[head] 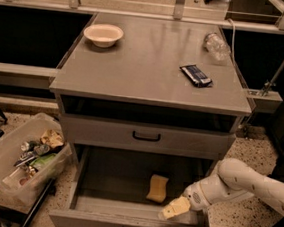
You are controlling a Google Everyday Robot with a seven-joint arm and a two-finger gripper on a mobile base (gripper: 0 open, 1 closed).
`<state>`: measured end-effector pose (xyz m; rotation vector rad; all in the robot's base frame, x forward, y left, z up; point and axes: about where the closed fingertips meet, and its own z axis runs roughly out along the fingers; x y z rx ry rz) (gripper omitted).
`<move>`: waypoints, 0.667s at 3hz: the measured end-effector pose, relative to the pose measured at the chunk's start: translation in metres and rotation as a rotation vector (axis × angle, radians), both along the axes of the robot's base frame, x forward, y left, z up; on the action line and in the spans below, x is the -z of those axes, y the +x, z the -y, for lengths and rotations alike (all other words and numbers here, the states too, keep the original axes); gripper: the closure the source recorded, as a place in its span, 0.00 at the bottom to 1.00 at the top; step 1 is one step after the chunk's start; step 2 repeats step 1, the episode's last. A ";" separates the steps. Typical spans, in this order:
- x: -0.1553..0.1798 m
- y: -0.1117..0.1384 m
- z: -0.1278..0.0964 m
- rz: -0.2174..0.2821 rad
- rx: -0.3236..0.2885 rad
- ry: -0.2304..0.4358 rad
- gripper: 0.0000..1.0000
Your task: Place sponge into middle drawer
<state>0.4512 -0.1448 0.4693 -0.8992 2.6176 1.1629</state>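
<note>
The yellow sponge [158,188] lies on the floor of the middle drawer [136,224], which is pulled out at the bottom of the grey cabinet. My gripper [174,208] hangs inside the drawer near its front right corner, just right of and in front of the sponge, not touching it. Its pale fingers are open and hold nothing. The white arm [246,183] reaches in from the right.
The drawer above [146,136] is shut. On the cabinet top [146,70] are a white bowl [103,34], a dark blue snack wrapper [196,75] and a clear plastic bottle [217,45]. A bin of trash [25,157] stands at the left on the floor.
</note>
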 end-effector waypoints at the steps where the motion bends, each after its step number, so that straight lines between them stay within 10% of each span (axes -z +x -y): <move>1: 0.000 0.000 0.000 0.000 0.000 0.000 0.00; 2: 0.000 0.000 0.000 0.000 0.000 0.000 0.00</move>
